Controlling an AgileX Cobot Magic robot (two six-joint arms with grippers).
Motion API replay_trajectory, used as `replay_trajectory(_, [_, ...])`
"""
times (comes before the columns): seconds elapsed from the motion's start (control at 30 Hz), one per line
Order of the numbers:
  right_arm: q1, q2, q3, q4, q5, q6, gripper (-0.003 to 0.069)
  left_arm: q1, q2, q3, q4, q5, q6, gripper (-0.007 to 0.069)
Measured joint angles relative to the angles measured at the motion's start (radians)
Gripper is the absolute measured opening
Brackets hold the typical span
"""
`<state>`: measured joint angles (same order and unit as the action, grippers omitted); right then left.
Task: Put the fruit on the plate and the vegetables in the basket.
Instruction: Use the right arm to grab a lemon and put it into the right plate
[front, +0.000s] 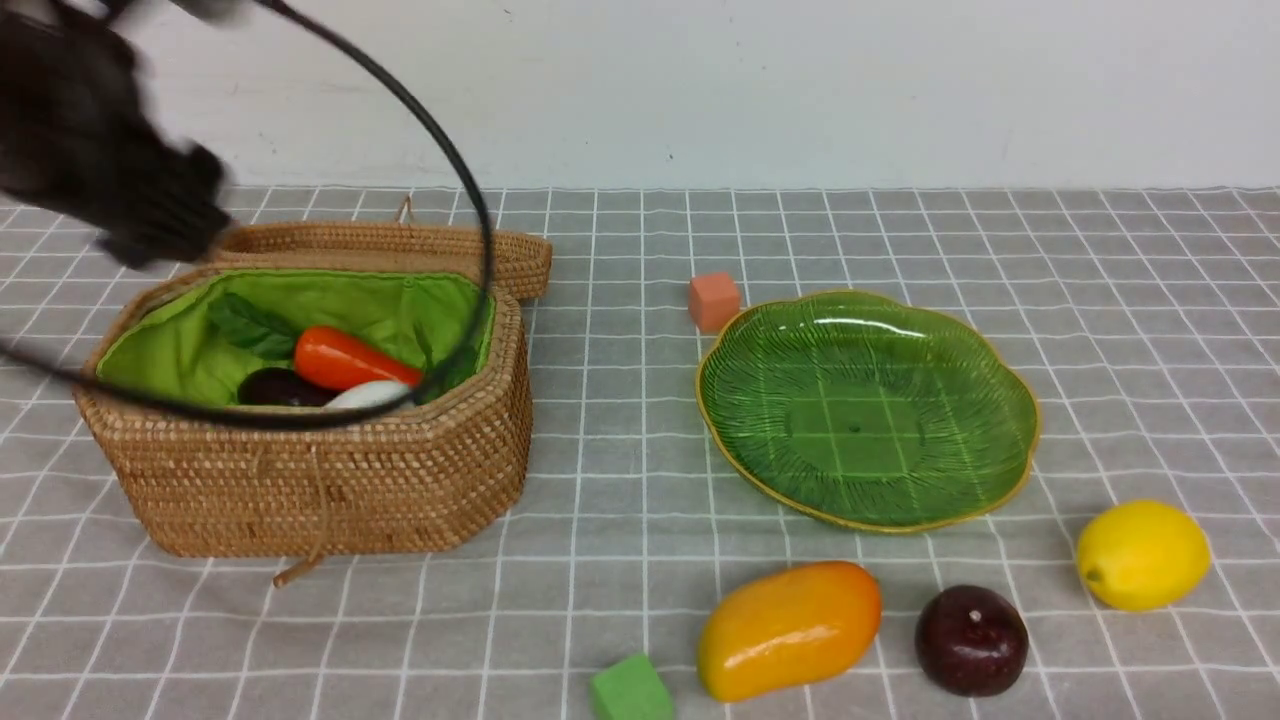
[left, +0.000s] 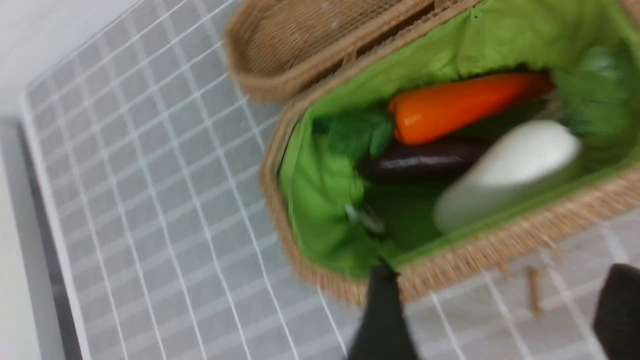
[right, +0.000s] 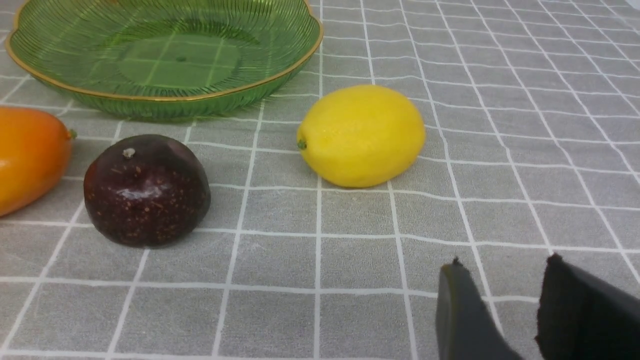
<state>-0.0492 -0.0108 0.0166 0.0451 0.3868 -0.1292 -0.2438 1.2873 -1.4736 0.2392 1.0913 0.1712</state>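
Three toy vegetables lie together inside the open wicker basket (front: 330, 480) on the left of a grey checked tablecloth (front: 620, 450): one orange carrot (front: 350, 360), one dark purple eggplant (front: 280, 388) and one white vegetable (front: 370, 395). The basket's single lid (front: 400, 245) rests just behind it. To the right sits one green glass plate (front: 865, 410) with nothing on it. Three toy fruits lie on the cloth in front of the plate: one mango (front: 788, 630), one maroon fruit (front: 971, 640) and one lemon (front: 1142, 555). There are two small cubes: an orange cube (front: 714, 301) just behind the plate and a green cube (front: 630, 690) beside the mango. A black cable (front: 470, 200) loops across the basket. The front view shows the left arm only as a dark blur above the basket's far left corner. Its wrist view shows the left gripper (left: 500, 320) by the basket's rim, fingers spread wide and holding nothing, and reveals more of the eggplant. The right gripper (right: 505, 260) appears only in its own wrist view, low over the cloth near the lemon, its fingers parted and empty.
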Motion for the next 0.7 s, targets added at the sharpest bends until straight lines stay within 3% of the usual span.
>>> replay_trajectory(0.07, [0.0, 0.0, 0.0, 0.0, 0.0, 0.0, 0.0244, 0.0, -0.046, -0.001, -0.004, 0.039, -0.031, 0.0433])
replay_trajectory(0.13, [0.0, 0.0, 0.0, 0.0, 0.0, 0.0, 0.0244, 0.0, -0.164, 0.001, -0.012, 0.143, -0.135, 0.028])
replay_trajectory(0.2, [0.0, 0.0, 0.0, 0.0, 0.0, 0.0, 0.0244, 0.0, -0.204, 0.01, -0.019, 0.143, -0.171, 0.0224])
replay_trajectory(0.27, [0.0, 0.0, 0.0, 0.0, 0.0, 0.0, 0.0244, 0.0, -0.319, 0.066, -0.084, 0.143, -0.242, 0.0077])
replay_trajectory(0.37, [0.0, 0.0, 0.0, 0.0, 0.0, 0.0, 0.0244, 0.0, -0.428, 0.161, -0.182, 0.143, -0.268, -0.0013])
replay_trajectory(0.5, [0.0, 0.0, 0.0, 0.0, 0.0, 0.0, 0.0244, 0.0, -0.584, 0.374, -0.304, 0.038, -0.276, -0.0013])
replay_trajectory(0.7, [0.0, 0.0, 0.0, 0.0, 0.0, 0.0, 0.0244, 0.0, -0.688, 0.635, -0.358, -0.226, -0.281, -0.0013])
